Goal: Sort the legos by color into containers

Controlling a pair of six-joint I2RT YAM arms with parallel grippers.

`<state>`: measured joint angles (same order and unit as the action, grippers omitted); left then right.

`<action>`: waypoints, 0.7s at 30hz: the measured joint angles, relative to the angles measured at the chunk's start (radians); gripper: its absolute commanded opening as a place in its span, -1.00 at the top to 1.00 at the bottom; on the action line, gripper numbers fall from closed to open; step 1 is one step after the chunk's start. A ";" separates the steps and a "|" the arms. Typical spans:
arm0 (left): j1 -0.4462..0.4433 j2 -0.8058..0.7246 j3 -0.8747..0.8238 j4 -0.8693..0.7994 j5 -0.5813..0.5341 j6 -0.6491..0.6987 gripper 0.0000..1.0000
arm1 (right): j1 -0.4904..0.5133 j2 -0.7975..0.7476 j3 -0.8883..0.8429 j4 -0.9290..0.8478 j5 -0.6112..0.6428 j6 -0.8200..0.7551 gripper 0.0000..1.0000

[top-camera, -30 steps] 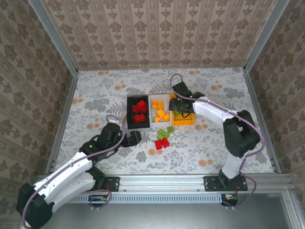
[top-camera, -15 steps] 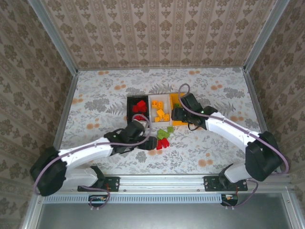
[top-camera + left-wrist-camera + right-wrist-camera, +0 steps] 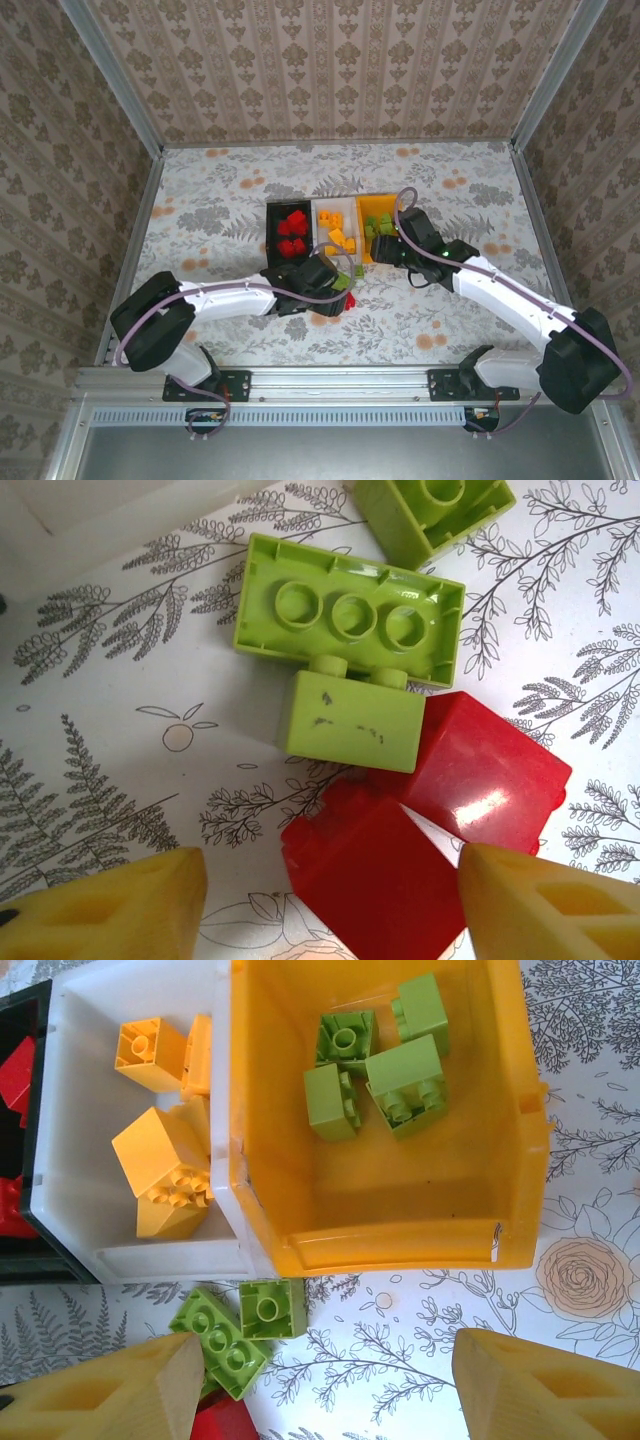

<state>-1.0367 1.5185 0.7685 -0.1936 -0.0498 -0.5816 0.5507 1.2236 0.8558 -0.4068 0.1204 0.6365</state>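
Observation:
The black bin holds red legos, the white bin orange ones, and the orange bin several green ones. Loose green legos and two red legos lie in front of the bins. My left gripper is low over this pile. It is open, and its yellow fingers straddle one red lego, with a gap on the left side. The other red lego lies beside it. My right gripper is open over bare table, just in front of the orange bin.
The three bins stand side by side at mid-table, touching. The loose pile sits just in front of the white bin. Two green legos lie by the right gripper's left finger. Patterned walls and metal rails enclose the table.
My left arm has swung right to the loose pile and its jaws have narrowed around a red lego. My right gripper has drawn back from over the orange bin to its front edge.

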 measured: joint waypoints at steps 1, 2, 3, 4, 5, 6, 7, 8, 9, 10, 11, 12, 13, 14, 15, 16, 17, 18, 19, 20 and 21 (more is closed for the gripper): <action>-0.002 0.000 0.000 0.000 -0.003 -0.002 -0.23 | 0.000 -0.002 0.000 0.000 0.000 0.002 -0.37; -0.003 -0.002 -0.001 0.000 -0.008 -0.006 -0.20 | 0.000 -0.003 -0.001 0.000 0.000 0.003 -0.37; -0.003 -0.005 -0.004 0.000 -0.014 -0.010 -0.17 | 0.000 -0.006 -0.003 0.000 0.000 0.003 -0.37; -0.003 -0.013 -0.011 0.000 -0.022 -0.014 -0.14 | 0.000 -0.010 -0.005 0.000 0.000 0.004 -0.37; -0.002 -0.025 -0.021 -0.001 -0.029 -0.021 -0.13 | 0.000 -0.014 -0.010 0.000 0.000 0.004 -0.37; -0.002 -0.045 -0.038 -0.006 -0.039 -0.026 -0.12 | 0.000 -0.019 -0.014 0.000 0.000 0.004 -0.37; 0.000 -0.068 -0.057 -0.013 -0.048 -0.030 -0.12 | 0.000 -0.023 -0.018 0.000 0.000 0.004 -0.37; 0.002 -0.091 -0.075 -0.021 -0.055 -0.034 -0.13 | 0.000 -0.027 -0.021 0.000 0.000 0.004 -0.37; 0.005 -0.120 -0.096 -0.034 -0.062 -0.038 -0.17 | 0.000 -0.029 -0.023 0.000 0.000 0.005 -0.37; 0.009 -0.146 -0.114 -0.048 -0.069 -0.041 -0.27 | 0.000 -0.032 -0.027 0.000 0.000 0.007 -0.37; 0.011 -0.164 -0.125 -0.061 -0.072 -0.043 -0.36 | 0.000 -0.034 -0.029 0.000 0.000 0.008 -0.37; 0.013 -0.180 -0.134 -0.073 -0.075 -0.048 -0.45 | 0.001 -0.035 -0.030 0.000 -0.001 0.010 -0.37; 0.014 -0.188 -0.136 -0.084 -0.074 -0.050 -0.55 | 0.003 -0.037 -0.031 0.000 -0.001 0.012 -0.37; 0.013 -0.190 -0.136 -0.087 -0.073 -0.049 -0.61 | 0.004 -0.038 -0.031 0.000 -0.001 0.014 -0.37; 0.013 -0.190 -0.134 -0.087 -0.069 -0.050 -0.66 | 0.004 -0.039 -0.031 0.000 -0.001 0.015 -0.37; 0.011 -0.188 -0.133 -0.088 -0.068 -0.052 -0.68 | 0.004 -0.039 -0.031 0.000 -0.001 0.015 -0.37; 0.010 -0.185 -0.129 -0.088 -0.066 -0.053 -0.69 | 0.004 -0.039 -0.031 0.000 -0.001 0.015 -0.37; 0.010 -0.177 -0.123 -0.088 -0.067 -0.053 -0.70 | 0.004 -0.039 -0.031 0.000 0.000 0.015 -0.37; 0.011 -0.163 -0.115 -0.087 -0.068 -0.053 -0.70 | 0.004 -0.040 -0.031 0.000 -0.001 0.015 -0.37; 0.011 -0.150 -0.109 -0.086 -0.068 -0.053 -0.70 | 0.004 -0.042 -0.032 0.000 -0.001 0.015 -0.37; 0.012 -0.133 -0.105 -0.084 -0.069 -0.053 -0.68 | 0.004 -0.045 -0.033 0.000 0.000 0.015 -0.37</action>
<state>-1.0248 1.3857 0.6640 -0.2779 -0.1184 -0.6350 0.5549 1.1782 0.8227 -0.4068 0.1200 0.6514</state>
